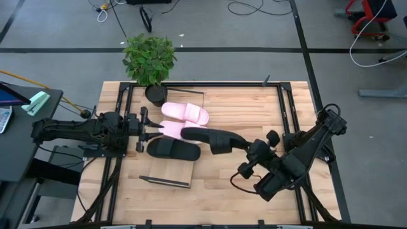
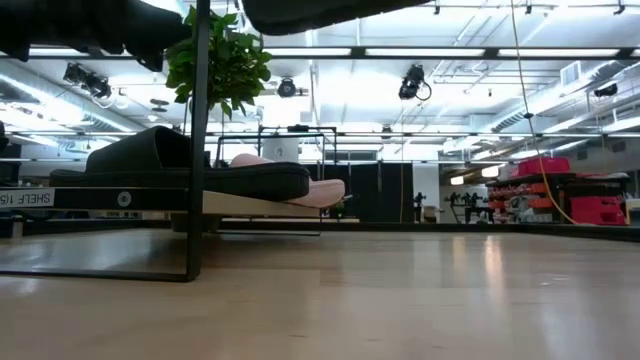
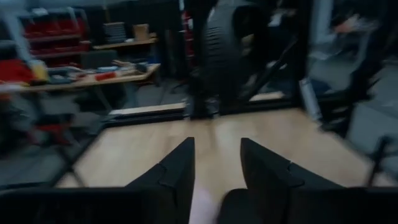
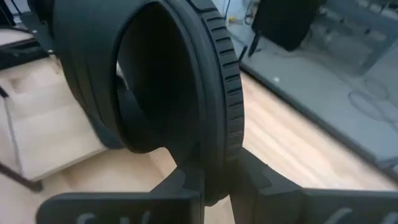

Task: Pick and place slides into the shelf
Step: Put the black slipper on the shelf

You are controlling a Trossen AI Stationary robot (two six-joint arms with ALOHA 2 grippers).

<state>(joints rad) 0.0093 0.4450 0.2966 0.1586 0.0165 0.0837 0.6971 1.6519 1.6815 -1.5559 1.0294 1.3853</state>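
1. Potted plant point(image 1: 149, 58) standing at the shelf's point(image 1: 184, 175) far end, leafy and green, just beside a pale pink slide point(image 1: 185, 112).
2. Second pink slide point(image 1: 170, 128) and a black slide point(image 1: 173, 150) lying flat on the light-wood shelf board.
3. Right gripper point(image 4: 214, 180) clamped on the ribbed sole edge of another black slide point(image 1: 213, 138), lifted above the bench point(image 1: 241, 191).
4. Left gripper point(image 1: 154, 129) parted, empty, at the pink slide's end.

We see even overhead light, ceiling strip lamps point(image 2: 420, 50) glaring in low view; tabletop point(image 2: 400, 300) glossy with reflections; left wrist view motion-blurred, background smeared throughout.
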